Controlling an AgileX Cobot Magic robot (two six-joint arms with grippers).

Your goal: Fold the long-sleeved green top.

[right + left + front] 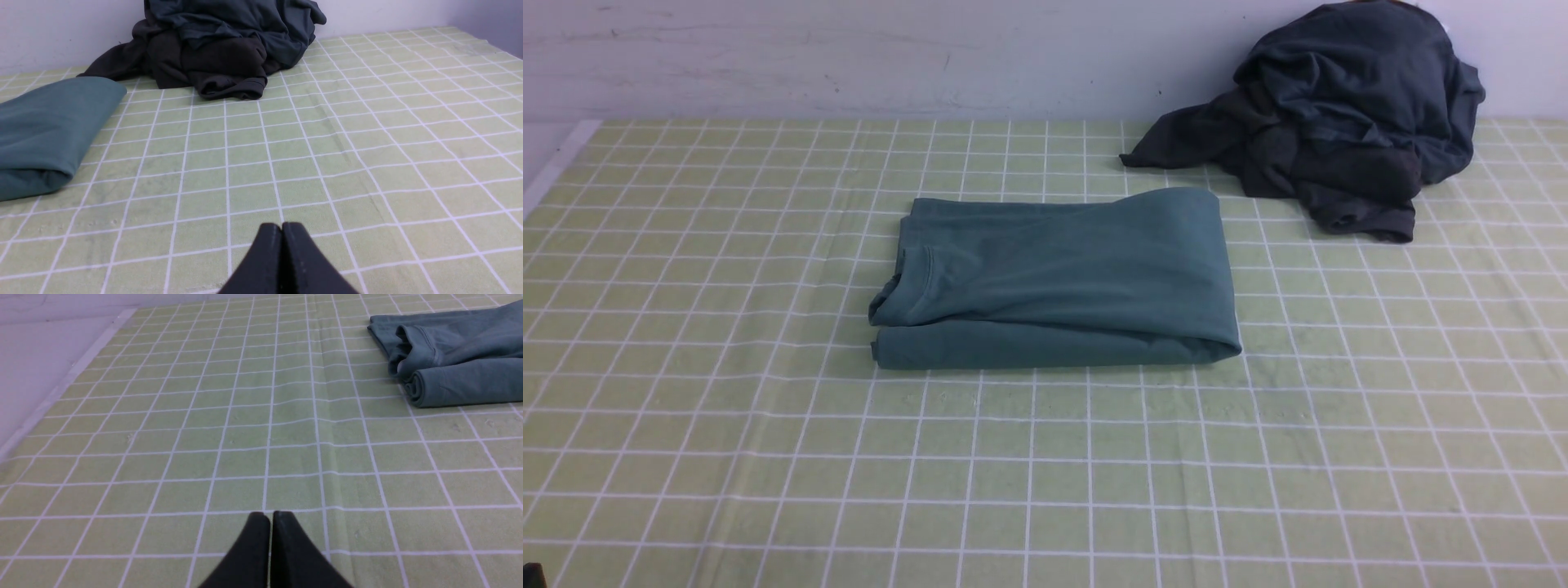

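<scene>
A green long-sleeved cotton top [1062,282] lies folded into a compact rectangular bundle near the middle of a table covered by a light green cloth with a white grid pattern [1045,474]. The sleeves are tucked inside; the neckline shows at the bundle's left end, and a smooth rounded fold forms its right end. Judging by this tidy shape, the folding looks essentially complete, with at most a little straightening left at the looser collar end.

Neither arm touches the garment. The left gripper [270,516] hovers over bare cloth, well apart from the top, its black jaws pressed together and holding nothing. The right gripper [282,226] likewise sits clenched and empty over bare cloth on the other side of the bundle.

A crumpled heap of dark grey and black clothing [1339,122] rests against the pale wall [849,57] at the far right, near the folded top but not touching it. Nothing lies between the grippers and the bundle.
</scene>
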